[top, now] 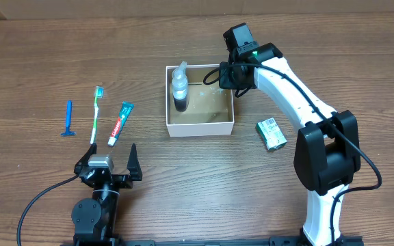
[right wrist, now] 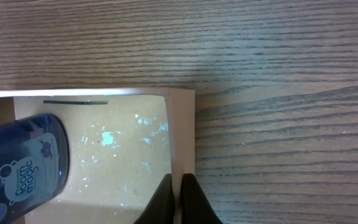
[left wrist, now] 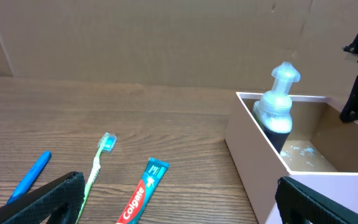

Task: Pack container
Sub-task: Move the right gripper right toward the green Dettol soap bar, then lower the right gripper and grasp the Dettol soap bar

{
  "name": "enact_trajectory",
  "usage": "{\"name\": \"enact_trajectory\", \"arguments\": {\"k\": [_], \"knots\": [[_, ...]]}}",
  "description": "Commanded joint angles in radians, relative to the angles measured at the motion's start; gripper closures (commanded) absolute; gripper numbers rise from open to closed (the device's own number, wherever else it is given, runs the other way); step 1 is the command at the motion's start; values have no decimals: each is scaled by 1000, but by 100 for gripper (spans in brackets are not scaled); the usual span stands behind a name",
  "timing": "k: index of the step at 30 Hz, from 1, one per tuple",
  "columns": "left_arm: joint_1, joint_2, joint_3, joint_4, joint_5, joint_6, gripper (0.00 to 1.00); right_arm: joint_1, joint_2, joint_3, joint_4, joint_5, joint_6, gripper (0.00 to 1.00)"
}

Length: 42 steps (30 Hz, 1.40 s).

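The container, a shallow square cardboard box with white walls and a brown floor, sits at the table's middle. A dark foam bottle with a clear pump top stands in its left part; it also shows in the left wrist view and the right wrist view. My right gripper is shut on the container's right wall, near the far right corner. My left gripper is open and empty near the front edge. A toothpaste tube, a toothbrush and a blue razor lie left of the container.
A small green and white packet lies on the table right of the container. The left wrist view shows the toothpaste tube, toothbrush and razor ahead of the open fingers, with the container on the right.
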Motion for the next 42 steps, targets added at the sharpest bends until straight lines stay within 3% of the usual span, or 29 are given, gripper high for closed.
{"name": "enact_trajectory", "arguments": {"k": [1,12,13,14,16,19,29,33,38,42], "knots": [[10,-10,-3,-1,-10,23,0,2,5,-5,-2,-2,60,96],[10,-10,-3,-2,-10,23,0,3,5,-5,-7,4,97,94],[10,-10,-3,-2,-10,23,0,3,5,-5,-6,4,86,87],[10,-10,-3,-2,-10,23,0,4,5,-5,-5,1,68,68],[10,-10,-3,-2,-10,23,0,4,5,13,-21,-11,41,49],[10,-10,-3,-2,-10,23,0,3,4,65,-69,-11,16,32],[10,-10,-3,-2,-10,23,0,-10,3,449,-417,-18,-101,1],[10,-10,-3,-2,-10,23,0,-50,3,571,-604,-6,-113,0],[10,-10,-3,-2,-10,23,0,-109,-2,585,-791,28,-113,0],[10,-10,-3,-2,-10,23,0,-124,-47,491,-790,-5,-92,0]]}}
